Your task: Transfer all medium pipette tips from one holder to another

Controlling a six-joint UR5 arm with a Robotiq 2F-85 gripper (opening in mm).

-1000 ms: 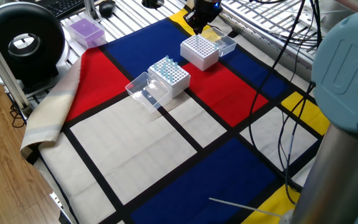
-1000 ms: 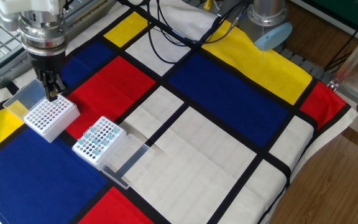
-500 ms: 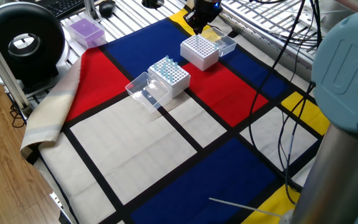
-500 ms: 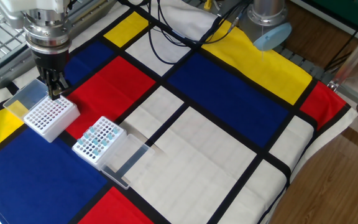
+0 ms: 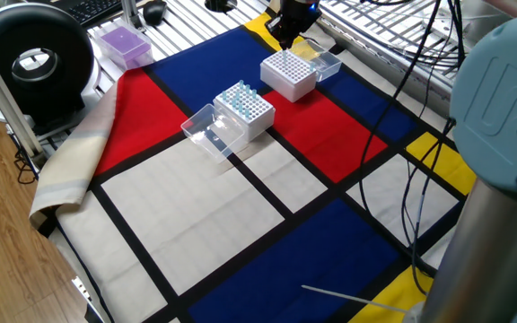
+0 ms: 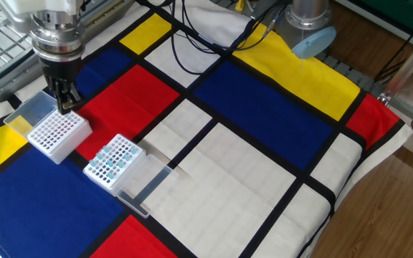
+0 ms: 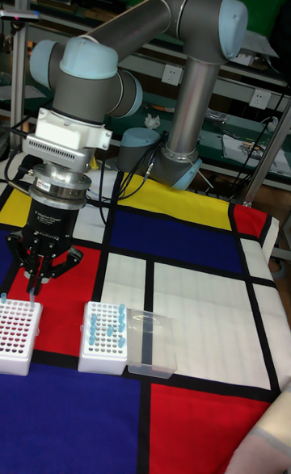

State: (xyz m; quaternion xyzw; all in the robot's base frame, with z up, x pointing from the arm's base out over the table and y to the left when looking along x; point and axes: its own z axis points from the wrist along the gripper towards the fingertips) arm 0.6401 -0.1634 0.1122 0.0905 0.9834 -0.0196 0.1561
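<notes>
The black two-finger tool (image 7: 34,287) hangs from the grey arm (image 7: 121,54) directly over the far rack, its fingers drawn close together and pointing straight down. Whether a tip sits between the fingertips is too small to tell, so I cannot say whether it is closed on something or merely closed.

The white perforated plastic rack beneath the tool (image 6: 54,134) shows rows of dark holes across its top in the other fixed view; its clear hinged lid (image 6: 26,113) lies open at about 10 o'clock from it, touching the rack. The tool's tips (image 6: 62,107) stand just above the rack's edge nearest that lid.

The second white perforated plastic rack (image 6: 113,162) sits near the first, at about 4 o'clock from it in the same view, with a gap between them. The pale blue translucent cone-shaped pipette tips (image 6: 109,159) stand upright in it, scattered over part of its grid; in the tall fixed view they (image 7: 105,325) rise above its top face. Its own clear lid (image 6: 142,185) lies flat at 4 o'clock, touching the rack.

Both racks rest on the counter's cloth of red, blue, yellow and white panels divided by black bands (image 6: 264,107). In one fixed view a purple box (image 5: 122,43) sits at 10 o'clock, well apart from the racks, beside a black round device (image 5: 32,63).
</notes>
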